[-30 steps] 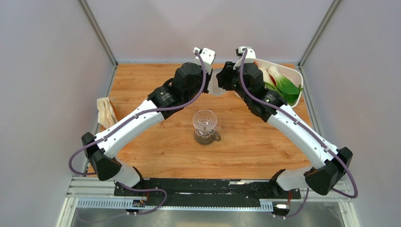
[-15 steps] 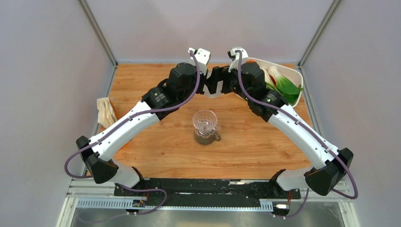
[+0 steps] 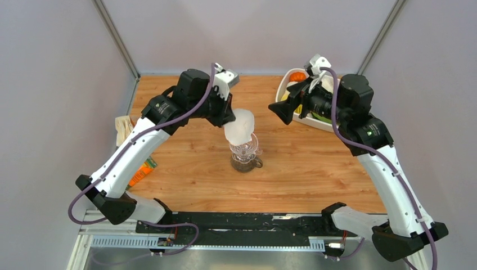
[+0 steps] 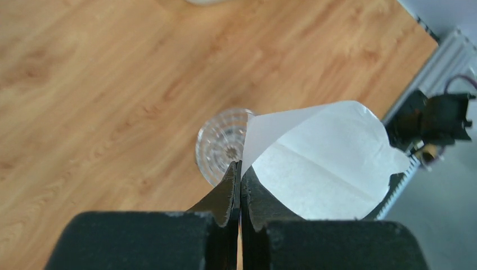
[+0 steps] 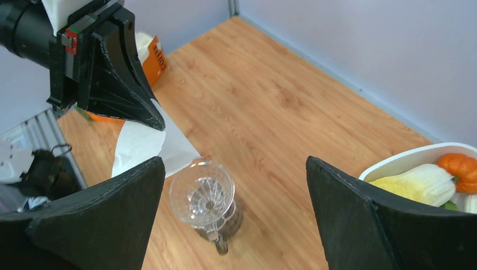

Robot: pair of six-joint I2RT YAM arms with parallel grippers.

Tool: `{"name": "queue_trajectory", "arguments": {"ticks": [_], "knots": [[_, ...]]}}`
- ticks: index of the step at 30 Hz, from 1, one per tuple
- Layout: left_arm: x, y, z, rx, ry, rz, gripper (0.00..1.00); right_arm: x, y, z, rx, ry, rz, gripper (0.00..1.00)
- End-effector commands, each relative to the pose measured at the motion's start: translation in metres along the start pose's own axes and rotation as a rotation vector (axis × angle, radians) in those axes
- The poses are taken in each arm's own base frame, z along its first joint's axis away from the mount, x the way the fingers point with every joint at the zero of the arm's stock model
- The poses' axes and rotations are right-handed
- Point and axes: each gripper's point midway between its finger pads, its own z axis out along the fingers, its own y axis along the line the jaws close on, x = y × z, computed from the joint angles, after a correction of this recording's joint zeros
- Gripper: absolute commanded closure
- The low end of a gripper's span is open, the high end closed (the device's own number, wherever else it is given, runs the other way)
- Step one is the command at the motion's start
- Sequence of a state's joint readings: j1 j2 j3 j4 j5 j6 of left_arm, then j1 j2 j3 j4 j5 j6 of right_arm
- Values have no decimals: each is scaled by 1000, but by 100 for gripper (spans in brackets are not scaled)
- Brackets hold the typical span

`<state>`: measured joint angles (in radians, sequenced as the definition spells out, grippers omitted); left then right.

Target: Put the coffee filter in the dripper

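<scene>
Now our left gripper (image 4: 241, 169) pinches the coffee filter (image 4: 320, 169) by its edge, fingers pressed together on the paper, over the dripper (image 3: 244, 147) at the middle of the overhead frame. Our right gripper (image 5: 230, 163) gapes wide at upper right. Dark print on the orange packet (image 5: 154, 59) is unreadable.

No words, brands or numbers can be read. Dark marks on the orange packet (image 5: 159, 58) are too blurred to read.
</scene>
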<state>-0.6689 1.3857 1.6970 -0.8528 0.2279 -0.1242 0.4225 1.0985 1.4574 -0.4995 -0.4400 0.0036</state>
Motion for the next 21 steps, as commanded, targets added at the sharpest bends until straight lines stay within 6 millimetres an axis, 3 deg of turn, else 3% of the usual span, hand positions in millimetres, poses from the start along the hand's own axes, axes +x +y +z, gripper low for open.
{"name": "queue_trajectory", "arguments": {"ticks": [1, 7, 17, 21], "knots": [[45, -25, -8, 145, 169, -19, 100, 43, 9, 1, -108, 176, -12, 0], [73, -14, 19, 136, 325, -38, 100, 62, 9, 4, -149, 253, 33, 0], [90, 5, 62, 81, 420, -54, 100, 75, 5, 11, -189, 298, 43, 0], [98, 8, 76, 89, 445, -74, 84, 82, 5, 13, -215, 317, 42, 0]]}}
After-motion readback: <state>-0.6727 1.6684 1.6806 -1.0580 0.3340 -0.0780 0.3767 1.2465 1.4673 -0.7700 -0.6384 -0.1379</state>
